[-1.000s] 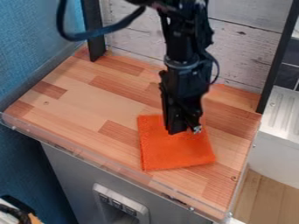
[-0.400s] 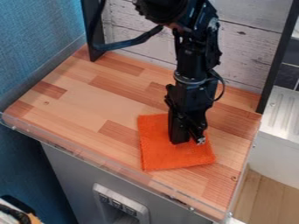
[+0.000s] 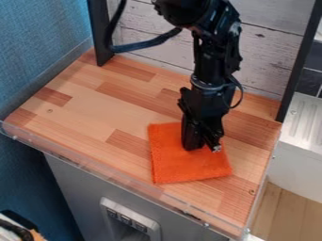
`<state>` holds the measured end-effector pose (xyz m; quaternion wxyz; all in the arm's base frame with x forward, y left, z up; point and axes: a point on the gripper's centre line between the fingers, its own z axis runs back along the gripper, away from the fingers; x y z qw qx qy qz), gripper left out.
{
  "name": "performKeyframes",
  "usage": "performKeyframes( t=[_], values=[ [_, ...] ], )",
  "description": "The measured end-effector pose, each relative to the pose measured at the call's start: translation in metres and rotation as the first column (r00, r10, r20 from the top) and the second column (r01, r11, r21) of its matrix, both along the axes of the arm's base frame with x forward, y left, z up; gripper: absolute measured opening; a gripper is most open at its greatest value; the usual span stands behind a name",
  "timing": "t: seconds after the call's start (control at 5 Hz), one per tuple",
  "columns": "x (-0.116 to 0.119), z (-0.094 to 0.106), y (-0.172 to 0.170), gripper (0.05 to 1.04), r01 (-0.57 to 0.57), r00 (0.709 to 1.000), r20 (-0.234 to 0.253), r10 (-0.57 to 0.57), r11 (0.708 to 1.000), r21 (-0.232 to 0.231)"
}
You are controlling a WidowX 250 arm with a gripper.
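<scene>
Camera view, from the left: a blue, woven-looking wall [image 3: 35, 52] runs down beside a black post [image 3: 99, 33]. Next comes the tabletop [image 3: 88, 108], laid in pinkish and tan wood blocks, with a see-through strip [image 3: 75, 162] along its front edge and a grey front [image 3: 69, 183] below, into which a pale panel [image 3: 129, 219] is set.

Right of the tabletop's middle, toward the front, lies the cloth [image 3: 182, 169]. It is bright, even orange, with a matt, faintly textured face. Spread flat, it makes a rough four-sided shape: the left side is nearly straight, the front edge slants slightly up toward the right, and the front right corner is blunt.

Over the cloth's rear part hangs the black hand [image 3: 204, 148], pointing down and hiding some of the cloth's back edge. Whether it is spread or pressed together, I cannot tell, nor whether it touches the fabric. Whitish planks [image 3: 148, 35] stand behind.

Farther right are another black post [image 3: 294, 70] and a white ridged surface [image 3: 305, 120].
</scene>
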<state>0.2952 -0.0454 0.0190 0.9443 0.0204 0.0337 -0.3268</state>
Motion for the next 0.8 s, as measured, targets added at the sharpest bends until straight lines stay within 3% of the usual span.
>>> performKeyframes(
  t=[0.4,0.8],
  values=[
    [0.003,-0.002,-0.008,0.063,-0.065,0.996,0.055,0.064,0.998,0.026],
    [0.022,0.011,-0.021,0.063,-0.263,0.956,0.133,0.262,0.965,-0.011]
  ],
)
